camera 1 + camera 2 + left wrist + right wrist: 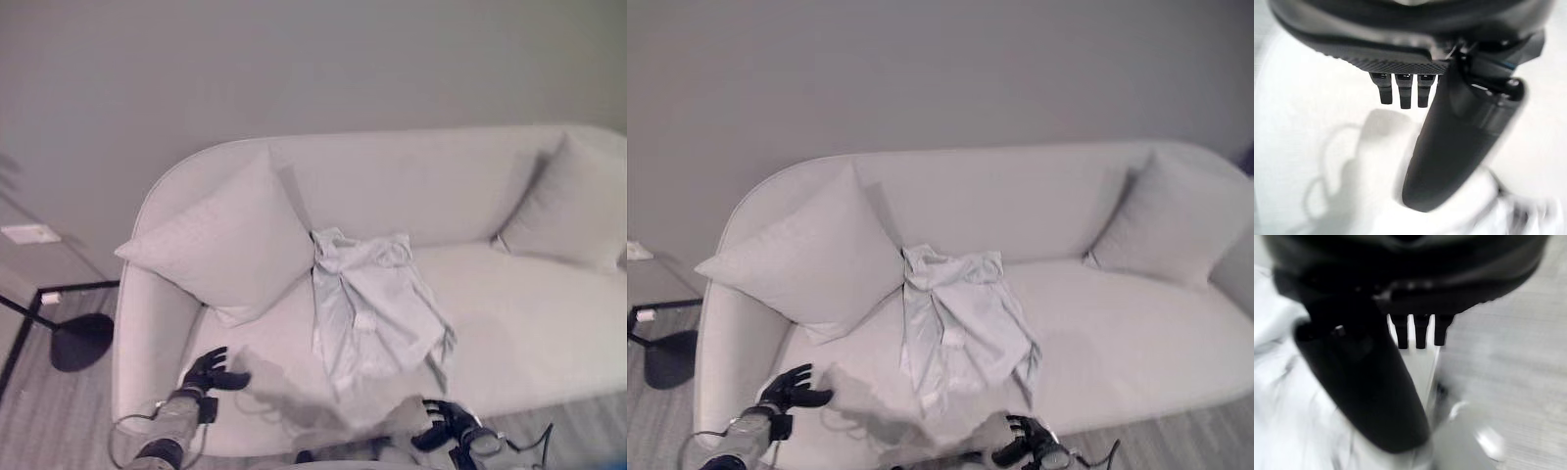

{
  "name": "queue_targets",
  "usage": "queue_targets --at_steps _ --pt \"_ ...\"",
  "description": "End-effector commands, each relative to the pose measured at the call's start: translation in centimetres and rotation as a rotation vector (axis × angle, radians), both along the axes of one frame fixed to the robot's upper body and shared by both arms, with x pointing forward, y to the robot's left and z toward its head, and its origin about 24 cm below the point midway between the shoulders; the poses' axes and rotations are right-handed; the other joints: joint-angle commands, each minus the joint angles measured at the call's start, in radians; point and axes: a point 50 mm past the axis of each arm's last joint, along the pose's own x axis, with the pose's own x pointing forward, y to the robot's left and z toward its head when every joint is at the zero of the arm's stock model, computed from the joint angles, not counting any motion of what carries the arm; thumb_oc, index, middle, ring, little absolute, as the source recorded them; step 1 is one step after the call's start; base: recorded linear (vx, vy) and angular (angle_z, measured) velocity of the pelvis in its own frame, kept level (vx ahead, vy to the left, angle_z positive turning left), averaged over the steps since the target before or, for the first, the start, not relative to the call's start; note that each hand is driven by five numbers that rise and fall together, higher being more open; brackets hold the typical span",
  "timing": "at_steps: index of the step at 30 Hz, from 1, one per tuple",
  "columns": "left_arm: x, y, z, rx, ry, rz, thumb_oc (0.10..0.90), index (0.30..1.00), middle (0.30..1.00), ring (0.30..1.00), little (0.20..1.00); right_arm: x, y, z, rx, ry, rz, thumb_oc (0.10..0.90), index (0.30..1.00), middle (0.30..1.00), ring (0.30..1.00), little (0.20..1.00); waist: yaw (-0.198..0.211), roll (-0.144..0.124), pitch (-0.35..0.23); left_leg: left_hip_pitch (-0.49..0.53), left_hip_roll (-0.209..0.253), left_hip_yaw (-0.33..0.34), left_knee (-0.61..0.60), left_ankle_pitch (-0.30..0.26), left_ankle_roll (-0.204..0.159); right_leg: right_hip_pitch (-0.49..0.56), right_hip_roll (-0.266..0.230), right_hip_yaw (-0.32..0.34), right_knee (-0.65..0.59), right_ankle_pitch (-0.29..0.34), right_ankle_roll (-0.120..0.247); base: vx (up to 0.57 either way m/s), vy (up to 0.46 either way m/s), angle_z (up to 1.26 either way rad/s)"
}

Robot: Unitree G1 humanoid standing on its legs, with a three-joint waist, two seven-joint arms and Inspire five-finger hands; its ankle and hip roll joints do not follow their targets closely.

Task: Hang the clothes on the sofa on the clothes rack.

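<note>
A floor lamp base point(80, 342) stands on the grey floor point(39, 421) beyond the left robot hand point(209, 372), which hovers with fingers spread over the pale sofa point(529, 333) seat below a cushion point(220, 245). The crumpled pale shirt point(372, 308) lies on the seat between both hands, just above the right robot hand point(443, 423), whose fingers hang relaxed and empty; another cushion point(568, 211) leans farther right, under a plain grey wall point(313, 69).

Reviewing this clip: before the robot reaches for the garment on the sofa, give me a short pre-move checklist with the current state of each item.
1. Shirt lies free on the sofa seat, nothing on top of it: ok.
2. Left robot hand open and holding nothing, hovering above the seat's front part: ok.
3. Right robot hand open, fingers straight in its wrist view, holding nothing: ok.
4. Path from either hand to the shirt is bare seat; left cushion sits beside the shirt: ok.
5. Collar or shoulder to grasp is identifiable in the crumpled cloth: cannot tell.
6. Clothes rack location confirmed: cannot tell.
</note>
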Motion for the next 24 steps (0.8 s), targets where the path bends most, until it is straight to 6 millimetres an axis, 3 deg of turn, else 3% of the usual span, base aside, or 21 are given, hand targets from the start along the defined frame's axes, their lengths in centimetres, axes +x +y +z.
queue_targets --at_steps 1,7,24 --pt "2.0 -1.0 1.5 -0.031 -0.155 -0.015 0.800 0.900 0.900 0.900 0.900 5.2 -2.6 2.8 -0.046 -0.217 -0.034 0.800 0.900 0.900 0.900 0.900 0.003 0.029 -0.009 -0.159 0.104 -0.010 -0.184 0.100 0.041 0.083 -0.028 -0.027 0.012 -0.181 0.161 0.00 -0.121 -0.06" --pt "1.5 -1.6 0.8 -0.031 -0.117 -0.041 0.800 0.900 0.900 0.900 0.900 3.3 -3.2 1.8 -0.065 -0.137 -0.066 0.800 0.900 0.900 0.900 0.900 0.001 0.030 -0.032 -0.173 0.115 0.011 -0.184 0.098 0.033 0.088 -0.022 -0.049 0.012 -0.179 0.162 0.01 -0.068 0.41" --pt "1.2 -3.0 0.1 -0.061 -0.090 -0.059 0.800 0.900 0.900 0.900 0.900 3.0 -2.6 1.6 -0.054 -0.135 -0.052 0.800 0.900 0.900 0.900 0.900 -0.017 0.044 -0.053 -0.151 0.119 0.021 -0.184 0.090 0.027 0.104 -0.021 -0.048 0.012 -0.181 0.165 0.00 0.002 -0.06"
